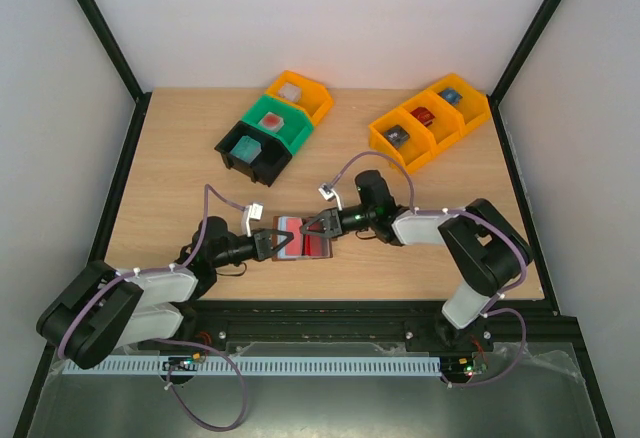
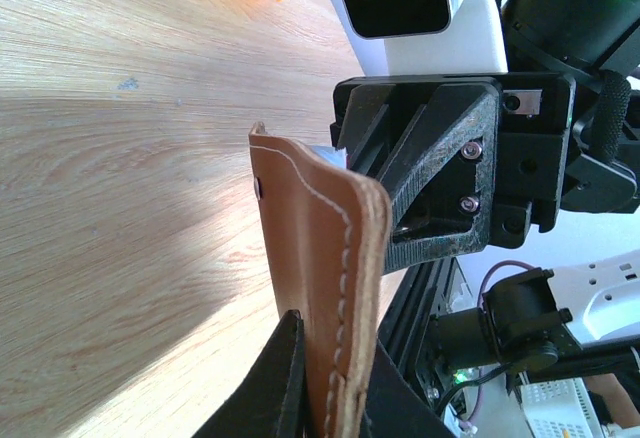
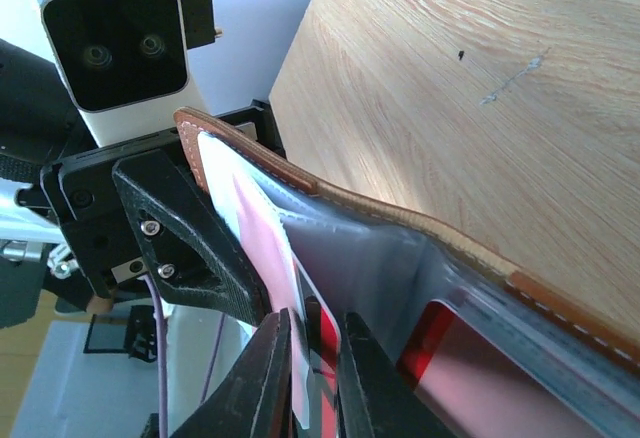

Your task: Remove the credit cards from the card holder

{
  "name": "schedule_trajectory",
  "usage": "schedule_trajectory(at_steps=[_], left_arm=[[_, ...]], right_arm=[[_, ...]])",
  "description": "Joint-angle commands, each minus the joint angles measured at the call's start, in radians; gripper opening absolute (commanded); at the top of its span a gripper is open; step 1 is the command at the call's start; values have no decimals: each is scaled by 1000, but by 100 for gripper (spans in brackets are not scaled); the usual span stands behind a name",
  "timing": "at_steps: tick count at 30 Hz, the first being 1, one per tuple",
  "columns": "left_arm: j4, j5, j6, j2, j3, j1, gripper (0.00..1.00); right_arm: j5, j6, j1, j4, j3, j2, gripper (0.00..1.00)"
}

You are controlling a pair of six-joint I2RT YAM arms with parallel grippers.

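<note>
The brown leather card holder (image 1: 291, 227) is held open above the table between both arms, its pale blue-grey inside up. My left gripper (image 1: 272, 242) is shut on its left edge; in the left wrist view the stitched leather (image 2: 320, 248) stands pinched between my jaws (image 2: 332, 336). My right gripper (image 1: 316, 226) is closing on a red credit card (image 3: 325, 343) standing up out of the left pocket, jaws (image 3: 312, 323) at its edge beside a pale pink sheet. Another red card (image 3: 480, 368) lies in the right pocket of the holder (image 3: 400, 258).
A black, a green and an orange bin (image 1: 265, 143) stand at the back left. A row of orange bins (image 1: 430, 123) with small items stands at the back right. The table's near edge and a black rail lie on the near side of the grippers.
</note>
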Motion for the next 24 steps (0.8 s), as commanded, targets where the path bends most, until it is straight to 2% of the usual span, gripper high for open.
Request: schedule_trajectory(at_steps=[1,6,12,15,18,21,24], left_arm=[[56,-7,13,-1,-2,5,2],[46,-14,10,2,-3,9,2],[29,-29,5,5,-8,18,2],[29,-30,4,5,-8,18,2],[15,-43,1,4,-8,18,2],[2,-56,-4,2,-11,22,16],[1,-56,-4,-3,-13,26,17]], right_arm=[[-91,68,8,153,-35,-45,12],[-103,121,9,239,-65,-74,11],[-103,120,11,231,-79,-85,2],[-103,117,11,228,-78,-86,2],[-90,64,11,151,-66,-86,2],[-81,5,11,57,-40,-82,2],[-73,-58,11,-18,-20,-81,2]])
